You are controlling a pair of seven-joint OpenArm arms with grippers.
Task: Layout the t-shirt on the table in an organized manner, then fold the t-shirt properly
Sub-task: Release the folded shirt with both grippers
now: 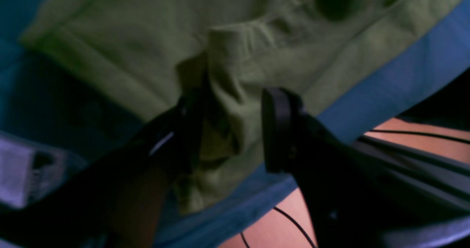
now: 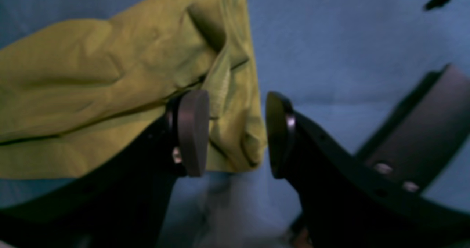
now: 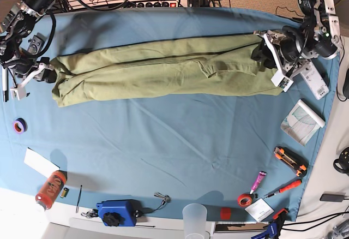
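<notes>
1. Nearest the base camera, well clear of the t-shirt (image 3: 163, 67), a blue box (image 3: 115, 211), a clear cup (image 3: 194, 218) and an orange can (image 3: 50, 189) line the near edge of the counter (image 3: 174, 141) (none of them seems to matter to the fold).

2. Farther back, the t-shirt lies stretched in a narrow band across the far half of the counter, its long axis running side to side.

3. At the shirt's two ends, one hand sits at each: the right hand (image 2: 237, 134) at the end on the base view's left, the left hand (image 1: 231, 130) at the opposite end. Neither arm is nearer; each is right at its own end.

4. Seen from its wrist, the right hand stands wide, a hem corner lying between the pads and apparently touching only one.

5. The left hand is parted too, with bunched cloth between its pads; I judge it unclamped, though blur leaves contact unsure.

6. The coming move turns on the shirt lying inward from both hands, along the line joining them.

7. Only the base view shows the whole band; only the wrist views show the gaps.
</notes>
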